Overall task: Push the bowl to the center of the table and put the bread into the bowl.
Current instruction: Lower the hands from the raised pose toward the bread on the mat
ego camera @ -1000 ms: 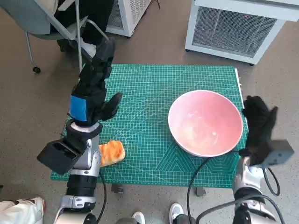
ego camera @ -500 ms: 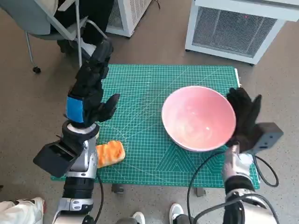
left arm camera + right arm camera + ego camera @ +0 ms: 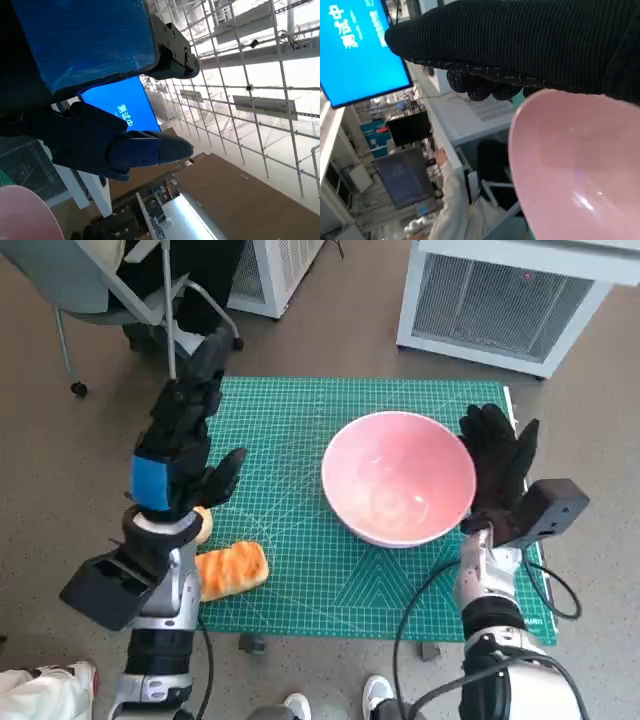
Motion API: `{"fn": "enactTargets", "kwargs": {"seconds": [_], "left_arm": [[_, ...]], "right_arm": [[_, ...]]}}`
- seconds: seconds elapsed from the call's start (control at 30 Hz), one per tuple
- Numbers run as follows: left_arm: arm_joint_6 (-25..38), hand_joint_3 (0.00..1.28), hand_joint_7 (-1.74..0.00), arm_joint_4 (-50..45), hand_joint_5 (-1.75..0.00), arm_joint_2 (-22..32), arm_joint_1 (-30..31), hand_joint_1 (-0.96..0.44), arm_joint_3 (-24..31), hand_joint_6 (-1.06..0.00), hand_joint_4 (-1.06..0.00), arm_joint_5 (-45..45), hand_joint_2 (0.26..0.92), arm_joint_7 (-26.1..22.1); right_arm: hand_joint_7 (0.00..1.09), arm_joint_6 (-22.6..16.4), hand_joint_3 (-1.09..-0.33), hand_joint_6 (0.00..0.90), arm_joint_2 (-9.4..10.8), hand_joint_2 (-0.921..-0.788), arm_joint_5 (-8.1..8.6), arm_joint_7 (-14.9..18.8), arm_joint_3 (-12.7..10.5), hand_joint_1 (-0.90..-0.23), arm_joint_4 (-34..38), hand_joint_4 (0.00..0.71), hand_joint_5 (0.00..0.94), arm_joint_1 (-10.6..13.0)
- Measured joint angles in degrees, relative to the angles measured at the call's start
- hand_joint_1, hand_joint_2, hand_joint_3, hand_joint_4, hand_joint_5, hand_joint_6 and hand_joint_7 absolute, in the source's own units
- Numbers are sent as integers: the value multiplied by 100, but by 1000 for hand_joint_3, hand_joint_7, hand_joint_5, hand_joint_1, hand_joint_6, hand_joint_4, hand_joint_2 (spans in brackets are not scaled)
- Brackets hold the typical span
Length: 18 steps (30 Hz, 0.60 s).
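Bowl (image 3: 398,478), pink and empty, is sitting slightly right of the counter (image 3: 300,410) centre, with the right hand (image 3: 498,472) pressing flat against its right rim, fingers spread and holding nothing. Bread (image 3: 230,569) is lying at the near left edge, long axis running left to right, below the left hand (image 3: 178,445), which is hovering with fingers extended and empty.

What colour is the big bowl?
Pink. The bowl shows best in the head view, sitting on the green mat.
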Motion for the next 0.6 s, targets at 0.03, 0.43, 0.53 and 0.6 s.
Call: {"fn": "enactTargets", "kwargs": {"seconds": [0.03,0.43,0.53,0.6], "left_arm": [[3,374,0,-6,0,4,10,-660,2,-370,-188,12,921,11],[6,388,0,-89,0,59,126,-660,5,-350,-187,110,921,124],[19,389,0,-163,0,97,173,-655,8,-350,-187,108,921,124],[46,389,-1,-221,0,133,219,-652,15,-351,-187,105,921,123]], "right_arm": [[459,23,-846,61,16,-921,-5,-15,4,-560,8,170,4,-34],[368,480,-849,89,109,-921,-203,-362,125,-568,78,166,0,-441],[365,573,-844,95,120,-921,-211,-380,125,-572,81,165,0,-509],[363,589,-843,95,120,-921,-222,-381,126,-572,80,164,0,-533]]}}
